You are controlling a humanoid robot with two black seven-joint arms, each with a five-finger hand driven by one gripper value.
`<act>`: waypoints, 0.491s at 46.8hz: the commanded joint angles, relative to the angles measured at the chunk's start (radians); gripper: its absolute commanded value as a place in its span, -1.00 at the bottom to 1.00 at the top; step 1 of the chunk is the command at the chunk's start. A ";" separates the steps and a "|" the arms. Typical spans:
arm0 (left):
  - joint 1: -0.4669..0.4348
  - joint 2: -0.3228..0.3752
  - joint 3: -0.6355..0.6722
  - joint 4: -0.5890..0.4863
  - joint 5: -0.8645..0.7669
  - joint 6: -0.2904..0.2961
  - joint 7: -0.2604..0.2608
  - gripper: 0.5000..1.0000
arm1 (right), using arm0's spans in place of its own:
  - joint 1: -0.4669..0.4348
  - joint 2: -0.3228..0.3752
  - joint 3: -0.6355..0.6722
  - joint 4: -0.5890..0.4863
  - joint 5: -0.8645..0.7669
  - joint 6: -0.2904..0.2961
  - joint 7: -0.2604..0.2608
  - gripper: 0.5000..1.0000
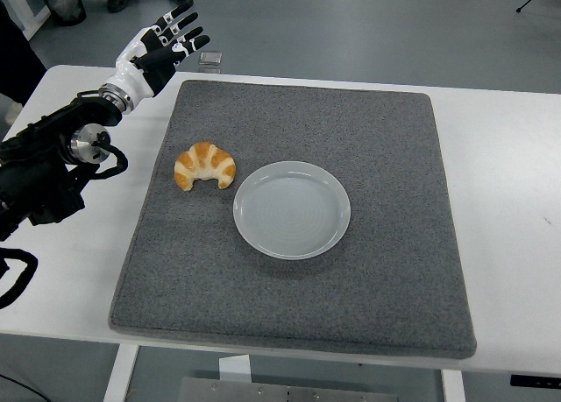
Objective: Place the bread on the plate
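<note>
Nothing done yet: my left hand point(162, 43) hovers upper left w/ fingers spread, holding nothing, while the bread point(204, 165) sits on the mat point(386, 139) just left of the empty plate point(292, 209), so grab & place remain.

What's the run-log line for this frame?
left hand: open, raised at mat's far-left corner | croissant: on mat, left of plate | plate: empty | right arm: unseen
</note>
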 commanded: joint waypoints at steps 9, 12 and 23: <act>-0.020 0.063 0.023 -0.139 0.002 0.037 0.008 0.96 | 0.000 0.000 0.000 0.000 0.000 0.000 0.000 0.81; -0.034 0.106 0.046 -0.220 0.001 0.077 0.008 0.95 | 0.000 0.000 0.000 0.000 0.000 0.000 0.000 0.81; -0.133 0.328 0.207 -0.642 0.005 0.256 0.008 0.95 | 0.000 0.000 0.000 0.000 0.000 0.000 0.000 0.81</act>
